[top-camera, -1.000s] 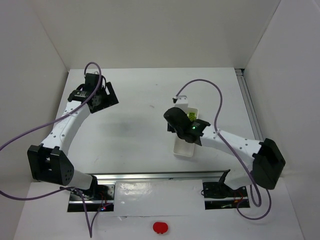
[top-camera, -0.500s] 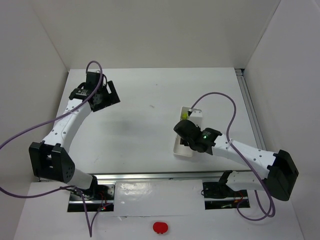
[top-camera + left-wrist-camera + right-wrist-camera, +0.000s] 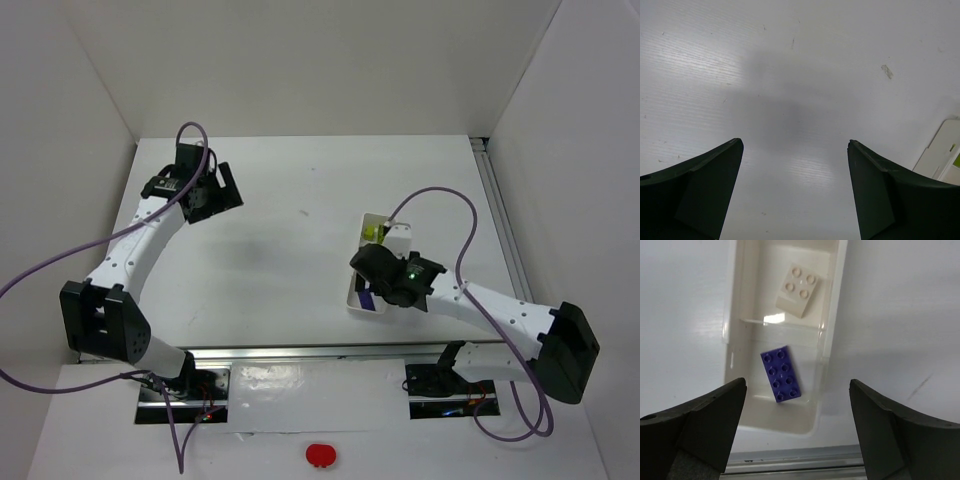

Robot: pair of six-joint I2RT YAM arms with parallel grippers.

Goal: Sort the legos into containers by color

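Observation:
The white tray point(image 3: 832, 315) lies under my right gripper point(image 3: 797, 381), which is open and hovers over its end nearest the arm bases. A dark blue-purple lego point(image 3: 781, 375) lies flat and loose in that end compartment, touched by neither finger. A pale cream lego point(image 3: 798, 290) sits in the compartment beyond the divider. From above, lime green legos point(image 3: 372, 232) show in the far end of the tray point(image 3: 362, 222), and the right gripper point(image 3: 385, 285) covers the middle. My left gripper point(image 3: 795, 145) is open over bare table, far left point(image 3: 222, 195).
A metal rail point(image 3: 790, 462) runs along the table's near edge just past the tray's end. White walls close in the table on three sides. The tray's corner point(image 3: 940, 150) shows at the right edge of the left wrist view.
My right gripper moved along the tray toward the near edge and opened. The dark blue-purple lego now lies free in the end compartment. The left arm barely shifted.

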